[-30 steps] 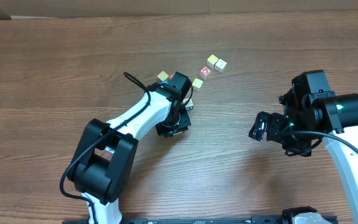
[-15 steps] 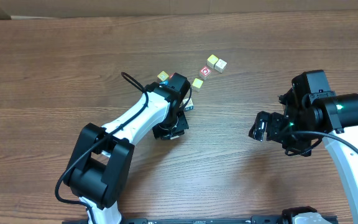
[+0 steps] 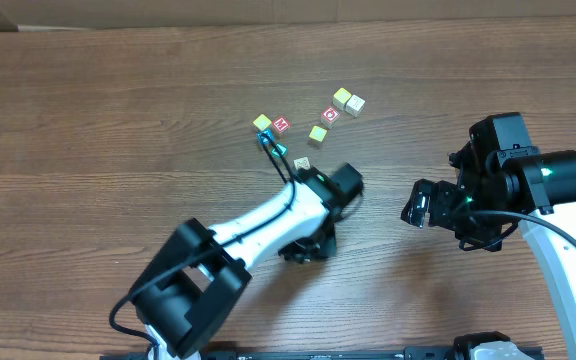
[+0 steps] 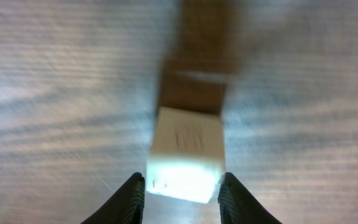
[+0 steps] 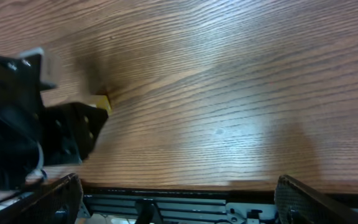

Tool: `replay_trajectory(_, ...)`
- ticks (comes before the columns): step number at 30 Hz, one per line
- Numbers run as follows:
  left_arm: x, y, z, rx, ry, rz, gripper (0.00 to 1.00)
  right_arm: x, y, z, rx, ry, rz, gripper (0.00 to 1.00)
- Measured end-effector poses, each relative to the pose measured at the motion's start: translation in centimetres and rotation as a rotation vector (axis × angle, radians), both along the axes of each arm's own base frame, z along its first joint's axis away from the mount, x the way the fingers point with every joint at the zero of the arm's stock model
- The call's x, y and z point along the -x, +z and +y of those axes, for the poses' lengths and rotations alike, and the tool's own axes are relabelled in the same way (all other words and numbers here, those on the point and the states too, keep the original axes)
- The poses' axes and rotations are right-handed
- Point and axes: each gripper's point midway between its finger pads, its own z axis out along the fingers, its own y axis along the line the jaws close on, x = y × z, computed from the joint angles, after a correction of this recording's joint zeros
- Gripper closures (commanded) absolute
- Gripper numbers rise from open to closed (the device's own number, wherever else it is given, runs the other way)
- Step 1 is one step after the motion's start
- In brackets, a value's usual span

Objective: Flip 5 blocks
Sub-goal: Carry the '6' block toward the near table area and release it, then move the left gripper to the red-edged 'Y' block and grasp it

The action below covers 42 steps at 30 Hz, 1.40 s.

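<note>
In the left wrist view a pale block sits tilted between my left gripper's fingertips and touches both. The picture is blurred, and the block's dark shadow lies apart from it on the wood. Overhead, the left gripper is nearer than the loose blocks: a yellow one, a red one, a pale one, a yellow-green one, another red one and a pale pair. My right gripper stands wide open and empty.
The wooden table is bare on the left and at the front right. The left arm's black body fills the left side of the right wrist view. The table's front edge runs just ahead of the right fingers.
My left arm has swung right and toward the front, away from the cluster, uncovering the red and pale blocks there. The right arm has not moved.
</note>
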Motion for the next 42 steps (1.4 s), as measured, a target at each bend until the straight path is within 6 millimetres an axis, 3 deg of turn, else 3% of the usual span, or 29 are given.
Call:
replay_trajectory(5,0.5,0.0,-0.7,-0.005,0.004,-0.014,0.61,0.0,0.0,-0.1,0.008,0.0,-0.001,0.0)
replay_trajectory(12,-1.0,0.2,-0.1,0.007,0.064,-0.043,0.56,-0.1,0.0,-0.2,0.011,-0.001,-0.003,0.0)
replay_trajectory(13,-1.4,0.4,0.1,0.017,0.078,-0.052,0.53,-0.1,0.0,-0.2,0.011,0.0,-0.006,0.0)
replay_trajectory(16,-3.3,1.8,0.3,0.072,0.126,-0.107,0.3,-0.3,0.0,-0.1,0.01,-0.001,-0.015,0.0)
replay_trajectory(18,-5.1,3.3,0.1,0.134,0.141,-0.175,0.28,-0.5,0.0,-0.1,0.009,-0.001,-0.023,0.0)
replay_trajectory(21,-7.6,5.2,-0.4,0.22,0.148,-0.272,0.28,-0.7,0.0,-0.1,0.007,-0.001,-0.031,0.0)
replay_trajectory(23,-9.1,5.8,-0.6,0.259,0.153,-0.32,0.34,-0.8,0.0,-0.1,0.006,-0.001,-0.035,0.0)
replay_trajectory(26,-11.2,6.0,-0.6,0.3,0.16,-0.367,0.37,-0.8,0.0,-0.1,0.006,0.0,-0.035,0.0)
replay_trajectory(31,-14.1,5.5,-0.1,0.33,0.194,-0.418,0.35,-0.7,0.0,-0.1,0.008,-0.001,-0.029,0.0)
replay_trajectory(42,-16.9,3.9,-1.0,0.367,0.21,-0.475,0.37,-0.5,0.0,-0.1,0.008,-0.001,-0.02,0.0)
